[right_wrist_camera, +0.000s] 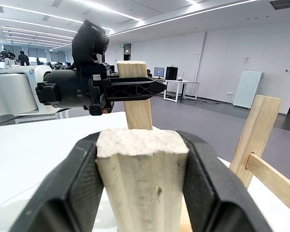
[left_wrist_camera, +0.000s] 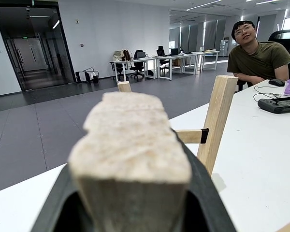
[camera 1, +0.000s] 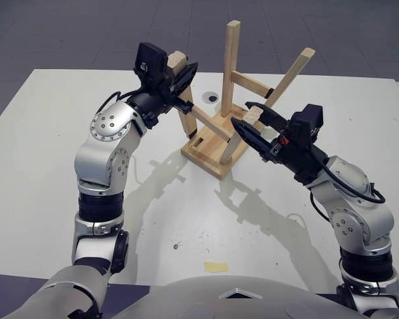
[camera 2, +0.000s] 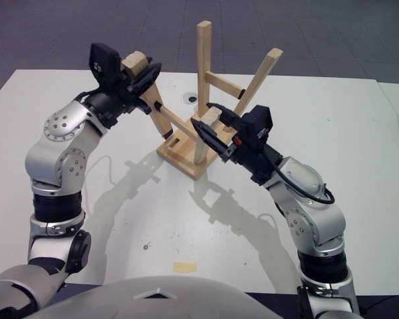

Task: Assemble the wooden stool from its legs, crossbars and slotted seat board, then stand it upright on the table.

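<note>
Stool point(camera 1: 205, 154) upside down on table point(camera 1: 53, 133), mid far edge. Left gripper point(camera 1: 181, 70) clamped on left leg point(camera 1: 185, 123). Right gripper point(camera 1: 246, 117) clamped on near leg point(camera 1: 231, 148).

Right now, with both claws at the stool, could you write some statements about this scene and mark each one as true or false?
1. The stool rests upside down, its seat board on the table and its legs pointing up. True.
2. The left claw is open and holds nothing. False: it is shut on the top end of the near-left leg.
3. The right claw is shut on the top end of the near-right leg. True.
4. The piece of yellow tape lies on the seat board. False: it lies on the table near the robot, apart from the stool.
5. A crossbar joins the two far legs. True.
</note>
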